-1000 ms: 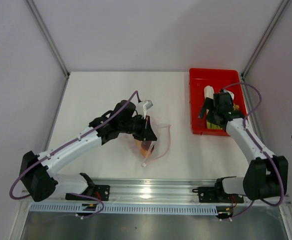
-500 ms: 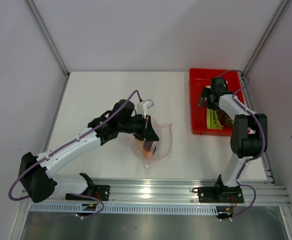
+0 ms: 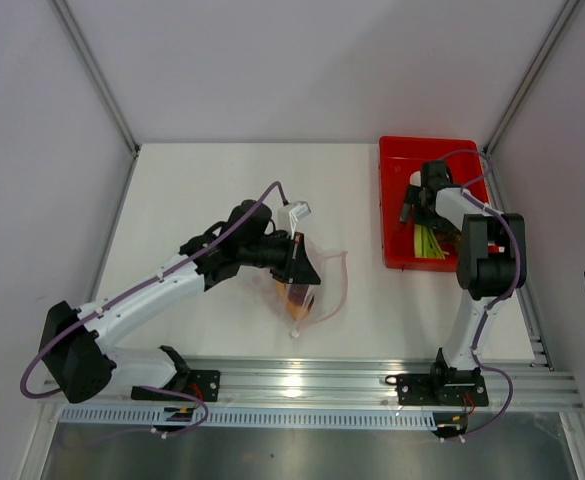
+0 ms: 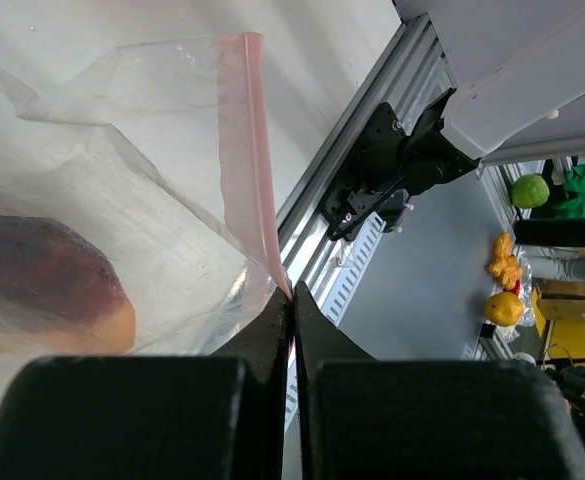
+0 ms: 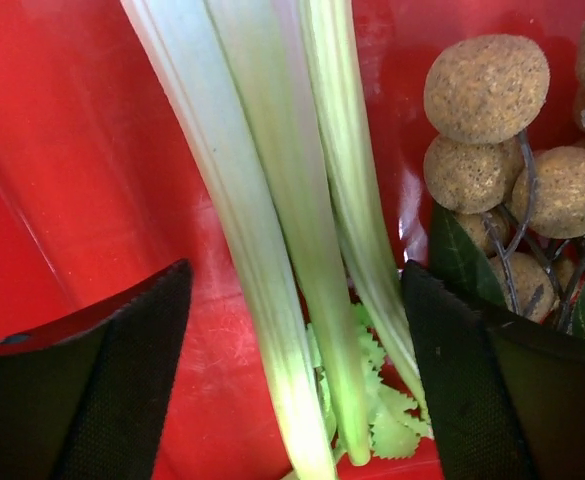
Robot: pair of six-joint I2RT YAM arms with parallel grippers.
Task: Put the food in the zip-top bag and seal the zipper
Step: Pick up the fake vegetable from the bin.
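The clear zip-top bag (image 3: 324, 285) lies mid-table with the orange-skinned dark-red wedge (image 4: 42, 290) inside it. My left gripper (image 3: 305, 272) is shut on the bag's edge at the pink-red zipper strip (image 4: 247, 150) and holds it lifted; its jaws (image 4: 292, 300) are pressed together on the plastic. My right gripper (image 3: 419, 208) is open and low inside the red tray (image 3: 397, 160). Its fingers (image 5: 122, 350) stand on both sides of the white-and-green leek stalk (image 5: 272, 250). The bunch of small round tan longans lies just right of the stalk.
The red tray stands at the back right against the enclosure post. An aluminium rail (image 3: 312, 375) runs along the near table edge, just below the bag. White walls close the table on the left, back and right.
My right gripper moved back along the tray and came down over the leek stalk. My left gripper kept hold of the bag edge and barely shifted.
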